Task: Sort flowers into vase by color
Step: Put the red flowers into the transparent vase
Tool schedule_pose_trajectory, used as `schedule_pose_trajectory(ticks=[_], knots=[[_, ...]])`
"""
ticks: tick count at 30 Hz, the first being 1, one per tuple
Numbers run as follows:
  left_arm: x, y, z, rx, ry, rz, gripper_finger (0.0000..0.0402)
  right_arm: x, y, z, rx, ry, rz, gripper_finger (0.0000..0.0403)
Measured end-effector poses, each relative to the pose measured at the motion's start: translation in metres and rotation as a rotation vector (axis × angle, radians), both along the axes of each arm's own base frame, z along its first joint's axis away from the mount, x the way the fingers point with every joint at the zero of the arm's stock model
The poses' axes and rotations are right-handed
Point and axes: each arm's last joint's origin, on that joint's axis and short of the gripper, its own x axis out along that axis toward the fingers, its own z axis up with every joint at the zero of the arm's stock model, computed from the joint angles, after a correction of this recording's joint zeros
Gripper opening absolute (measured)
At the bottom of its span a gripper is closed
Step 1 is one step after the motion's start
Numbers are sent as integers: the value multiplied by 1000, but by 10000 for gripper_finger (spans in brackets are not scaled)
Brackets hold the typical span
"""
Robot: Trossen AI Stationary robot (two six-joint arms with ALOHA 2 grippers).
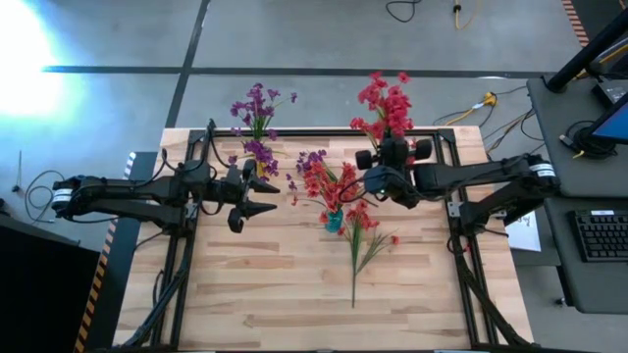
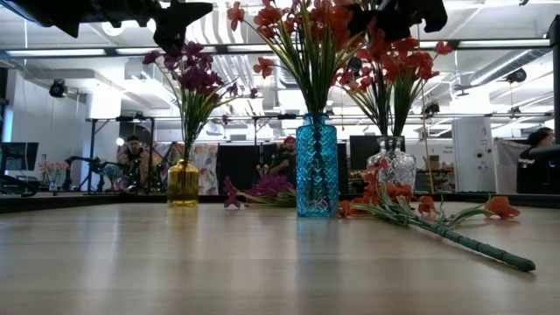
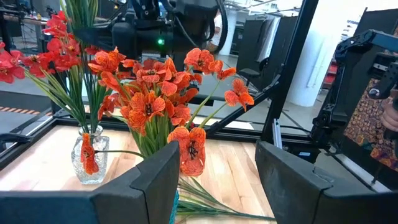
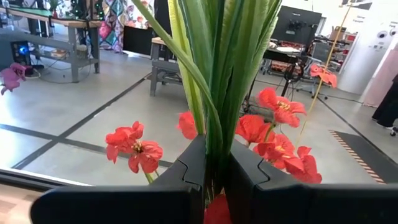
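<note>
A: Red flowers – where are they?

B: Three lots. One red bunch stands in the clear vase at the far edge of the tabletop. A second, the red sprigs, stands in the blue vase near the middle. A third, the loose sprig, lies flat just in front of the blue vase, stem toward the near edge.

A: And the purple ones?

B: A purple bunch is in the yellow vase at the far left. One purple sprig lies on the tabletop between the yellow and blue vases.

A: Is either arm holding anything?

B: The right gripper has its jaws closed on a bundle of green stems, red blossoms showing on either side of them. From above it sits over the clear vase.

A: The left one?

B: The left gripper hangs left of the blue vase, jaws parted with nothing between them, pointing toward the red sprigs.

A: Anything behind?

B: People at benches in the room beyond.
</note>
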Motion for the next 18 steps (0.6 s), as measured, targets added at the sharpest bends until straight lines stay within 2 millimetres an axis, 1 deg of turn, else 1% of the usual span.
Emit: schedule_pose_trajectory(ticks=[9, 18], knots=[[0, 0, 0, 0, 0, 0, 197, 6, -1, -8, -2, 30, -7, 29], [0, 0, 0, 0, 1, 0, 197, 6, -2, -8, -1, 20, -11, 29]])
